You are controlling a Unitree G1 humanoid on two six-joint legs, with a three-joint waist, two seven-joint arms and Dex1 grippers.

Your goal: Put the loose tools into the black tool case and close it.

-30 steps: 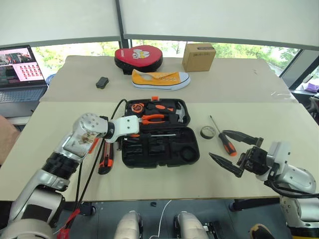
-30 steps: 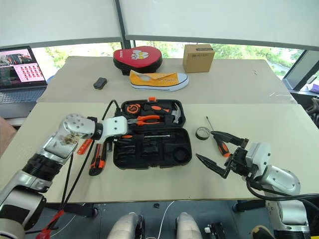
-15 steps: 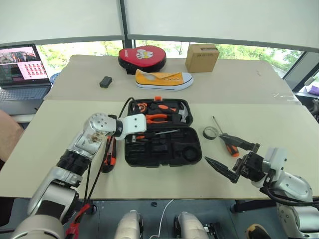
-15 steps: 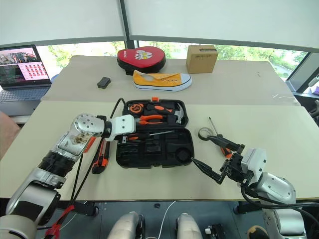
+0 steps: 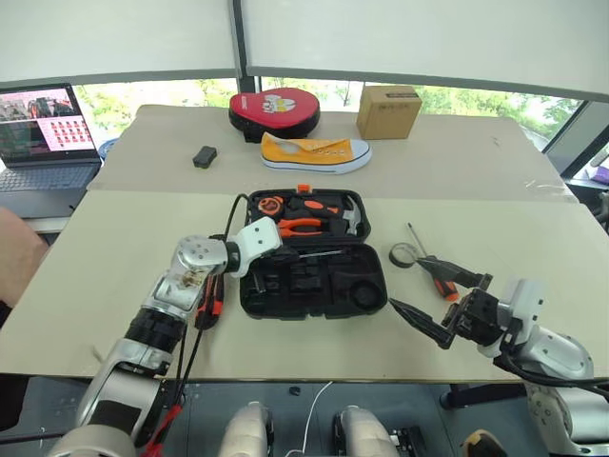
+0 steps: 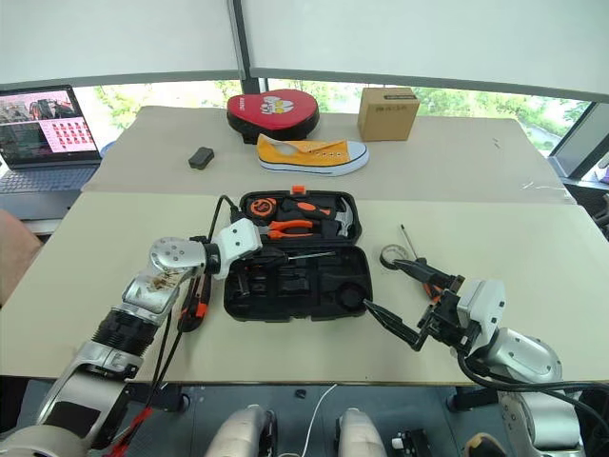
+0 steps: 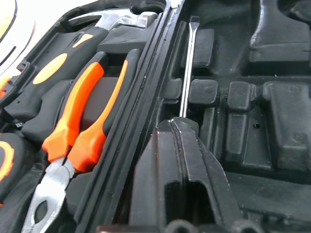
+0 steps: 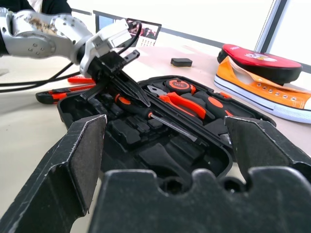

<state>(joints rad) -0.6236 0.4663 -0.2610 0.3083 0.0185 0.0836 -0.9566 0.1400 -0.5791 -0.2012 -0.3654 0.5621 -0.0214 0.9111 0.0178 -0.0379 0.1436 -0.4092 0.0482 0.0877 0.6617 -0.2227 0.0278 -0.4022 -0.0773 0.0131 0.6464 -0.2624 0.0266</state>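
The table point(image 5: 114, 257) carries the open black tool case point(image 5: 314, 286) at its middle, lid half on the far side with the orange-handled pliers point(image 5: 297, 226) and hammer point(image 5: 347, 217) already seated. One screwdriver point(image 8: 146, 112) lies in the case's near half along the hinge, its shaft pointing away from the left gripper point(image 8: 127, 86), whose fingers are pressed together at the handle end; whether they pinch the handle or only rest on it I cannot tell. The utility knife point(image 5: 217, 295) lies on the table just left of the case, under the left arm, with an orange tester screwdriver point(image 8: 82, 79) beside it. Right of the case sit the tape roll point(image 5: 401, 254) and a second screwdriver point(image 5: 433, 271). The right gripper point(image 5: 433, 305) hovers near the case's right end, fingers spread wide and holding nothing.

To do this step well, the screwdriver probably needs nudging until handle and shaft drop fully into the moulded slot, otherwise the lid may not shut. Lift straight off afterwards so it stays seated.
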